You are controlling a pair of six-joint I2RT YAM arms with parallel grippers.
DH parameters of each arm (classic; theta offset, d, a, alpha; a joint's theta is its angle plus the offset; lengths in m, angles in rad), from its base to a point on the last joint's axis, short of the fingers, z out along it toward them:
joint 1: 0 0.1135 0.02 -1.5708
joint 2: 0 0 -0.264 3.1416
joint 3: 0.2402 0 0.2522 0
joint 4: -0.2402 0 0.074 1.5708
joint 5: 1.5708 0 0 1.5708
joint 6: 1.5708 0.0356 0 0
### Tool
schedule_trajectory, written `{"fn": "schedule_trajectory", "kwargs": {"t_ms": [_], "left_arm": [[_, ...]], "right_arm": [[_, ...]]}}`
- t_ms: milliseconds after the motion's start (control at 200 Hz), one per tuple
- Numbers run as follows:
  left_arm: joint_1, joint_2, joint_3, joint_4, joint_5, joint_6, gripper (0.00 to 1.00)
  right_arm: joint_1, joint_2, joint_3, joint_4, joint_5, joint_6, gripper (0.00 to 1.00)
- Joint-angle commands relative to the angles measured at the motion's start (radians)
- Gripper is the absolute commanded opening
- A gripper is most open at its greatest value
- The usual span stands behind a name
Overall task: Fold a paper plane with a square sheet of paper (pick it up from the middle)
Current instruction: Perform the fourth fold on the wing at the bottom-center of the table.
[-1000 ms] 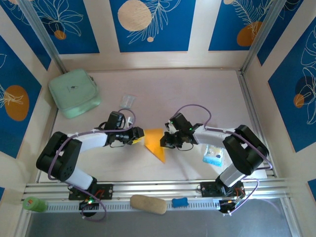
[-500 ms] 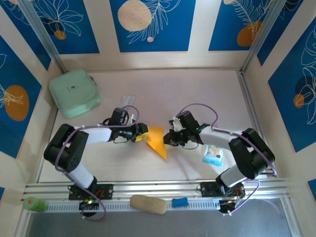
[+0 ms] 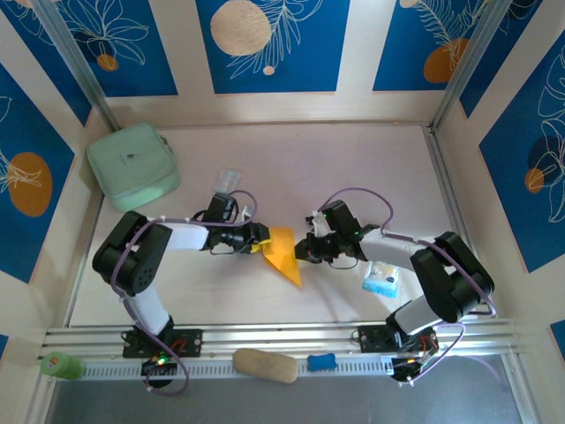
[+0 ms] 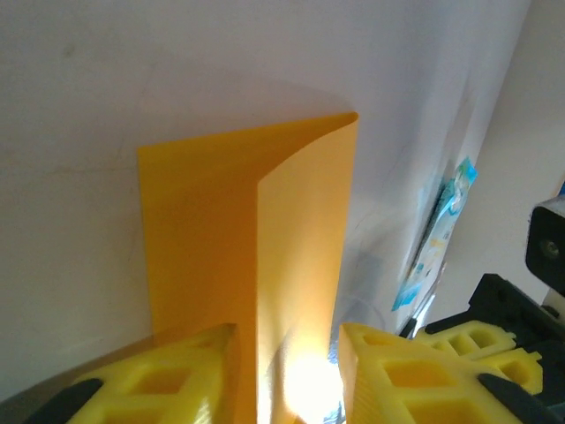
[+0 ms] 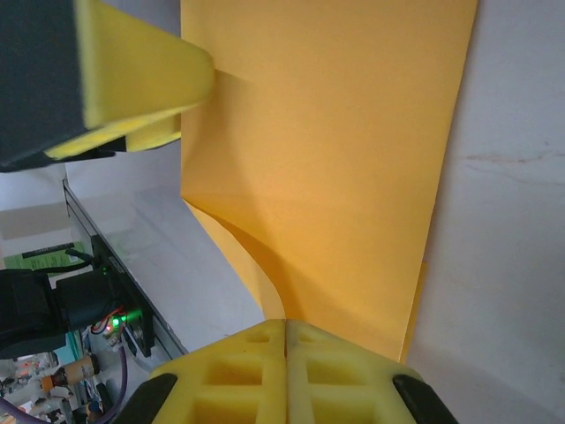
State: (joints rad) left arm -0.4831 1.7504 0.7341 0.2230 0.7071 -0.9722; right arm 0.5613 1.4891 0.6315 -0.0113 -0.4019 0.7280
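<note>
**Item: square sheet of paper, mid-table, between my two grippers**

- Sheet: the square sheet of paper [image 3: 282,256] is orange-yellow and folded to a narrower shape. Its point is toward the near edge of the table [image 3: 353,168]. From my left wrist the sheet [image 4: 265,221] shows one flap standing up from a flat layer along a crease.
- Right gripper [image 3: 302,252]: at the sheet's right edge. My right wrist view shows the gripper [image 5: 285,331] with its jaws pressed together, pinching the paper's [image 5: 335,159] near edge.
- Left gripper [image 3: 260,240]: at the sheet's left edge, facing the right one. In my left wrist view the gripper [image 4: 287,340] has its jaws parted, with the raised flap between them and a gap at each side.
- Nearby: mint-green pouch [image 3: 132,166] well apart at far left; blue-and-white packet [image 3: 381,278] beside my right arm.
</note>
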Motion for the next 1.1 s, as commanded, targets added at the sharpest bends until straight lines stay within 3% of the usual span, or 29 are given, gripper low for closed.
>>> {"fn": "schedule_trajectory", "kwargs": {"t_ms": [0, 195, 405, 670, 845, 995, 1095], "left_arm": [[-0.009, 0.012, 0.017, 0.04, 0.023, -0.011, 0.21], [-0.009, -0.041, -0.018, 0.02, -0.066, -0.005, 0.0], [-0.008, -0.121, -0.063, -0.023, -0.19, 0.003, 0.0], [-0.008, -0.247, -0.088, -0.101, -0.306, 0.009, 0.0], [-0.008, -0.265, -0.104, -0.064, -0.273, 0.0, 0.0], [-0.008, -0.229, -0.102, 0.007, -0.197, -0.009, 0.16], [-0.008, -0.199, -0.098, 0.057, -0.158, -0.031, 0.19]], "right_arm": [[-0.006, -0.013, -0.004, -0.017, -0.027, -0.019, 0.07], [-0.001, -0.056, 0.021, -0.105, 0.072, -0.026, 0.22], [0.019, -0.17, 0.024, -0.204, 0.242, -0.019, 0.4], [0.083, -0.243, 0.023, -0.19, 0.369, -0.042, 0.42], [0.153, -0.231, 0.039, -0.167, 0.482, -0.071, 0.42], [0.234, -0.253, 0.019, -0.127, 0.602, -0.134, 0.42], [0.28, -0.267, -0.011, -0.086, 0.677, -0.179, 0.42]]}}
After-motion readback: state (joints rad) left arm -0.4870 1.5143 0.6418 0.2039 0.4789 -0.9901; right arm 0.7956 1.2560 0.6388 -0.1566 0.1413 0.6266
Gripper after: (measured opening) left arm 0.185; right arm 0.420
